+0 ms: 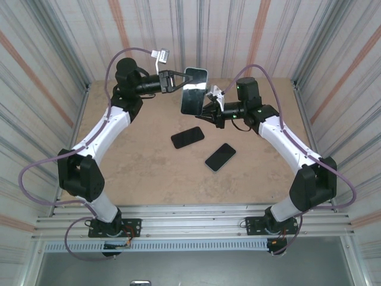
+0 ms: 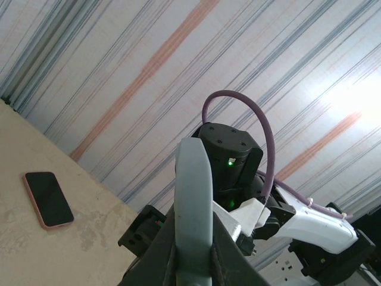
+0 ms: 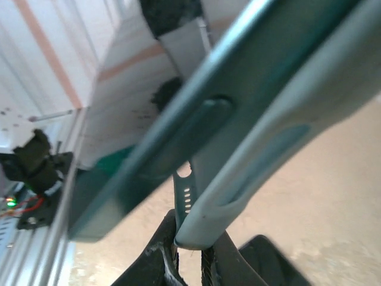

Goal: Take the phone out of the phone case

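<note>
Phone case, L gripper, R gripper clamping

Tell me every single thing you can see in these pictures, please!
phone in its case: 1, grey-green, up in the air over the back of the table
dark phone: 1, black, flat mid-table
pale-rimmed phone: 1, black screen, flat beside it, nearer the arm bases
table: 1, tan, under everything
walls: 3, grey stripes with orange, around the table
cables: 2, purple, looping off the arms
arms: 2, white and black; left arm, right arm
tools: 2, black; left tool and right tool both pinching the phone in its case
</note>
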Robot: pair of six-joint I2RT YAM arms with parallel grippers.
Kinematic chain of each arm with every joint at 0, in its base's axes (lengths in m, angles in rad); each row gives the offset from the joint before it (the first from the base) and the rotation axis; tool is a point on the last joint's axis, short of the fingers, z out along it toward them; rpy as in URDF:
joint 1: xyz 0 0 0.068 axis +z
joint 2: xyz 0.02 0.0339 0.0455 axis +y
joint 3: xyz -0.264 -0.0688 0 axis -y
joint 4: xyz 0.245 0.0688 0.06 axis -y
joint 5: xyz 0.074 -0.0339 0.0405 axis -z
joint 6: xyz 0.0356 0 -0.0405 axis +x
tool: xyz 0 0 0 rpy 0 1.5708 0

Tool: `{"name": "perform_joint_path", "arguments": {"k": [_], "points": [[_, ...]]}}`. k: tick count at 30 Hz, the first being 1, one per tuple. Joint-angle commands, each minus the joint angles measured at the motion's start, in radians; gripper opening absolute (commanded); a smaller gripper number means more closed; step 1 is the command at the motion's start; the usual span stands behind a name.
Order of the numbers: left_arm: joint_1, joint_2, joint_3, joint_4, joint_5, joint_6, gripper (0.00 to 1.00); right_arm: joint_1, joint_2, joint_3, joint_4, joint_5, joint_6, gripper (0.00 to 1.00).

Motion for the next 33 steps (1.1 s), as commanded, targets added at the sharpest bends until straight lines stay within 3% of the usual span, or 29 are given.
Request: {"name": "perform_joint_path", "arguments": {"k": [1, 11, 19, 25, 29, 33], "points": [[-0.039, -0.032, -0.006, -0.027, 0.057, -0.056, 0.0, -0.016, -0.026, -0.003, 0.146, 0.053, 0.034, 0.11], [-0.039, -0.031, 0.016, -0.097, 0.018, 0.047, 0.0, -0.035, -0.066, -0.08, 0.334, -0.126, 0.232, 0.27], [-0.036, -0.037, -0.002, -0.088, -0.065, 0.014, 0.0, -0.035, -0.039, -0.085, 0.412, -0.168, 0.369, 0.36], [-0.037, -0.038, -0.081, 0.001, -0.265, -0.132, 0.0, -0.037, -0.016, -0.125, 0.581, -0.093, 0.712, 0.5], [-0.044, -0.052, -0.142, 0.064, -0.396, -0.204, 0.0, -0.036, -0.005, -0.199, 0.786, -0.029, 0.996, 0.53], [-0.051, -0.065, -0.187, 0.092, -0.486, -0.24, 0.0, -0.035, -0.001, -0.302, 0.978, 0.118, 1.267, 0.55]]}}
